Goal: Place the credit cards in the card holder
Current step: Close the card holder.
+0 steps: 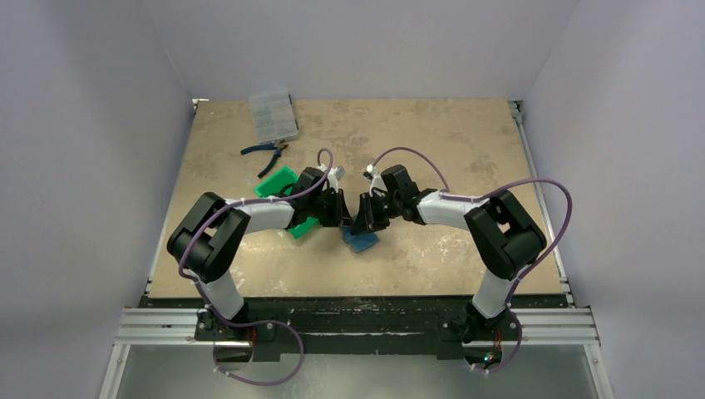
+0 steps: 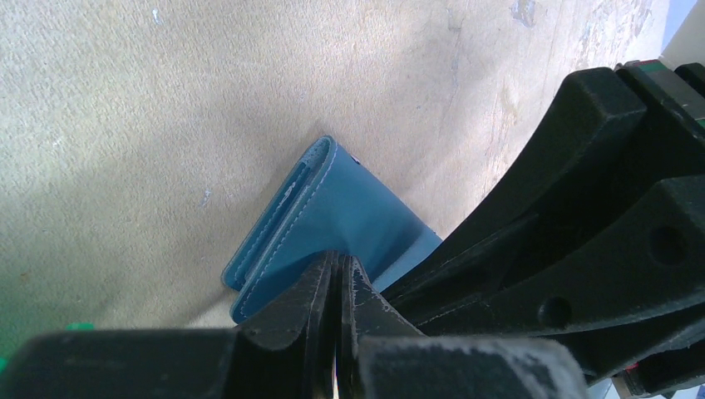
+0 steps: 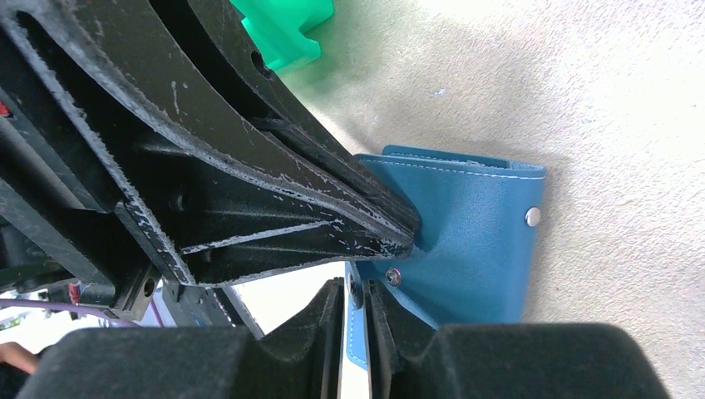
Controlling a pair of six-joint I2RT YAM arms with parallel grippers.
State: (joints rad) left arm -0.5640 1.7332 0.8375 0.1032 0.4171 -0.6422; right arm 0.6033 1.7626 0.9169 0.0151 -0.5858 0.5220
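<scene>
Near the middle of the overhead view, both arms reach inward and meet over the card holder (image 1: 363, 243), a teal-blue wallet lying on the tabletop (image 1: 449, 141). The left tool (image 1: 342, 219) and right tool (image 1: 364, 223) crowd it from either side, probably so that one steadies it while the other parts its leaves for a card. Just left of centre sits a green plastic tray (image 1: 277, 183). Toward the upper left lie blue-handled pliers (image 1: 266, 150) and a clear compartment box (image 1: 273, 115), none of them in play.

From the left wrist, the left tool's fingers are pressed together at the bottom centre, their tips at the near edge of the wallet. The wallet lies folded, its stitched leaves slightly fanned. Whether something thin sits between the fingers I cannot tell. The right arm's black fingers fill the right of the frame.

From the right wrist, the right tool's fingers are part open around the edge of a blue flap of the wallet bearing a small metal snap (image 3: 392, 276), seemingly to draw it aside, while the left tool's tips bear on the cover above. The credit cards cannot be picked out with certainty in any view. No brand, label or writing is readable anywhere.
</scene>
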